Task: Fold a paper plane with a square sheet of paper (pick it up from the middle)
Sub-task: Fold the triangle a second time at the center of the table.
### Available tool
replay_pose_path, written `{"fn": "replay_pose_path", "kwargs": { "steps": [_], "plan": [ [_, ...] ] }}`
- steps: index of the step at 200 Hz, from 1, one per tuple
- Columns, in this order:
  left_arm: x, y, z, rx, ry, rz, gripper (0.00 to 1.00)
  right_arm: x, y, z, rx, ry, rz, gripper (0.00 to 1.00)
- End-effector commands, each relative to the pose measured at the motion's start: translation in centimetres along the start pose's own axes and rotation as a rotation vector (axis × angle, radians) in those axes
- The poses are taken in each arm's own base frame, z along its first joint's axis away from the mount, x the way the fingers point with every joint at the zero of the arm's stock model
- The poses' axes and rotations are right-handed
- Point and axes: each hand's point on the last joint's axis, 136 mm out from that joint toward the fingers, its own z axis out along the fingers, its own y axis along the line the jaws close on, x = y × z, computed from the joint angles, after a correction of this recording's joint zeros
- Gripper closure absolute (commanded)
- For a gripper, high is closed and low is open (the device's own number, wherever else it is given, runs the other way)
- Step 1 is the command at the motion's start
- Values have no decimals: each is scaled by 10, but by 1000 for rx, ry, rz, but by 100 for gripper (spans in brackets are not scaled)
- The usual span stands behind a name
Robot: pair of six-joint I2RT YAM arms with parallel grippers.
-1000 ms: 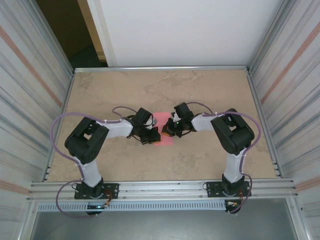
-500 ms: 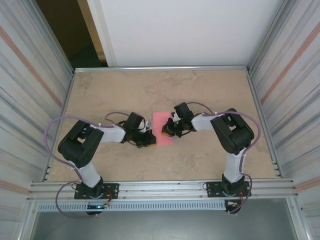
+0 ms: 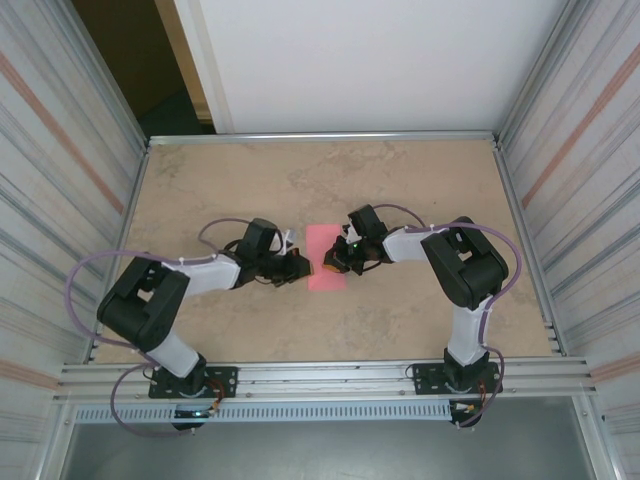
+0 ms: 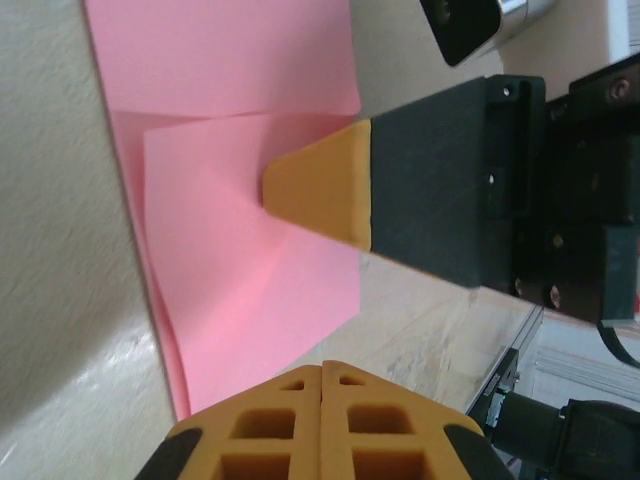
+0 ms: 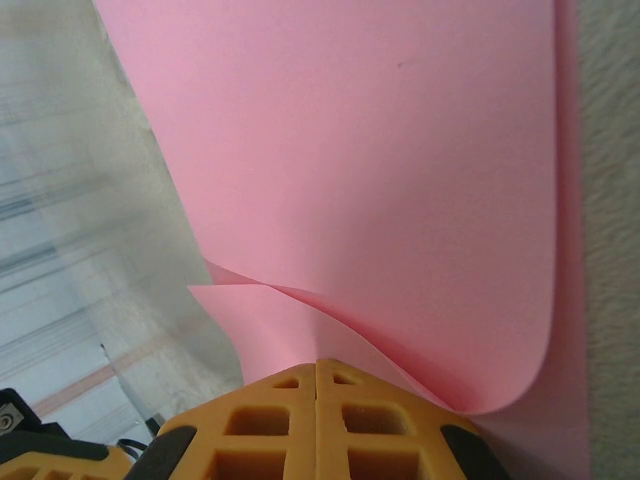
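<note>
Thin pink-red sheet of paper (image 3: 323, 240): lies mid-table on the beige marbled tabletop (image 3: 420, 180), folded over on itself, with one layer curling up.

Left gripper (image 3: 298, 266): elbow bent out to the left, forearm stretched low towards the centre. Its orange fingers (image 4: 270, 430) are closed flush together at the sheet's left edge, with nothing seen between them.

Right gripper (image 3: 331, 264): elbow out to the right, forearm reaching left. Its fingers (image 5: 270, 425) are closed together, and the tip rests on the folded layer.
</note>
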Motion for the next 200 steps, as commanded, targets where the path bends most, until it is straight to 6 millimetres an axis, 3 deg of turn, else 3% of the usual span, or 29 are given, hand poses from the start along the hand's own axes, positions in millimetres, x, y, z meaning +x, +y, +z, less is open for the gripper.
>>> {"fn": "replay_pose_path", "kwargs": {
  "steps": [1, 57, 116, 165, 182, 200],
  "plan": [
    [-3, -2, 14, -11, 19, -15, 97, 33, -104, 12, 322, 57, 180, 100],
    [17, 29, 23, -92, 81, -93, 99, 29, -93, 12, 283, 52, 162, 100],
    [37, 68, 18, -221, 115, -148, 100, 10, -45, 5, 176, 21, 61, 100],
    [38, 72, 19, -223, 125, -160, 100, -3, 20, -13, 47, -2, -122, 99],
    [37, 69, 20, -214, 128, -156, 100, 4, 31, -14, 37, 6, -184, 99],
    [37, 67, 20, -208, 130, -152, 100, 14, 30, -8, 48, 31, -204, 99]
  ]
}}
